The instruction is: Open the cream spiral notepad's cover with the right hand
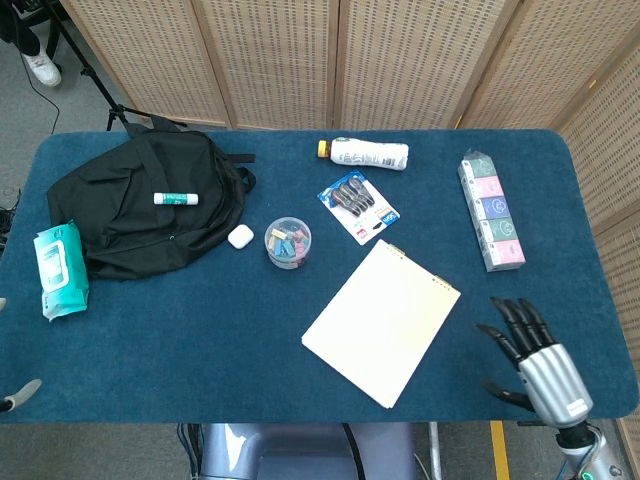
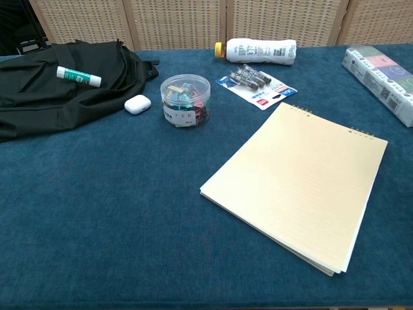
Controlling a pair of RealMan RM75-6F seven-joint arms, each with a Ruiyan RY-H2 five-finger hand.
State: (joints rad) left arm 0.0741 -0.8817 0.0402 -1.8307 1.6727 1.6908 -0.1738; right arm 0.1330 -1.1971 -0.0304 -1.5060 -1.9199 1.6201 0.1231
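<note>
one closed notepad, one hand beside it

one cream spiral notepad (image 1: 381,321) lies flat and closed on the blue table (image 1: 200,330), turned at an angle, its spiral edge at the far right and its lower corner near the table's front edge. one right hand (image 1: 528,357) hovers over the front right corner of the table, apart from the notepad, fingers (image 1: 512,322) spread and holding nothing. the left hand shows only its fingertips, at the left edge of the head view.

counted elsewhere: one black backpack (image 1: 140,205) at the far left with one glue stick (image 1: 176,198) lying on it; one pack of wet wipes (image 1: 58,270) at the left edge; one white earbud case (image 1: 240,237) just beside the backpack; one white bottle (image 1: 369,153) lying on its side near the back edge; one blister pack of pens (image 1: 358,206); one long pack of tissues (image 1: 491,209) toward the right edge.

open cloth runs along the front, left of the notepad, and between the notepad and the hand.

one clear round tub (image 2: 185,99) holds coloured binder clips, too many and too small to count.
</note>
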